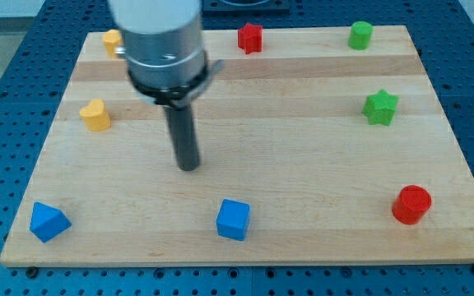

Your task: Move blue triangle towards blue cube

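The blue triangle [48, 221] lies near the board's bottom left corner. The blue cube [233, 219] sits near the bottom edge, about mid-board, well to the triangle's right. My tip [188, 167] rests on the board above the gap between them, closer to the cube, up and to its left. It touches no block.
A yellow heart block [95, 115] lies at the left, another yellow block [112, 41] at the top left, partly hidden by the arm. A red star [250, 37] and green cylinder [360, 34] sit along the top, a green star [380, 107] at right, a red cylinder [411, 204] at bottom right.
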Robot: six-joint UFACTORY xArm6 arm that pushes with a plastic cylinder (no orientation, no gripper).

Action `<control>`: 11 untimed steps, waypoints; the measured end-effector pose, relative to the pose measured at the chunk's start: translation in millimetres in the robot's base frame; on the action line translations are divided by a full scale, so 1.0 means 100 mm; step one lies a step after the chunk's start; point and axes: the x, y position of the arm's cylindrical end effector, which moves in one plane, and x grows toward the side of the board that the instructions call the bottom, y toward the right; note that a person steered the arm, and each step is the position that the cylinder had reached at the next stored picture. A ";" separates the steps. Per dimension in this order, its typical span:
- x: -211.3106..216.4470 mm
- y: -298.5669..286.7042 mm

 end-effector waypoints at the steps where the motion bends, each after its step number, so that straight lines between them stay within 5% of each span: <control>1: -0.02 -0.73; 3: 0.05 -1.98; 11: 0.94 -1.98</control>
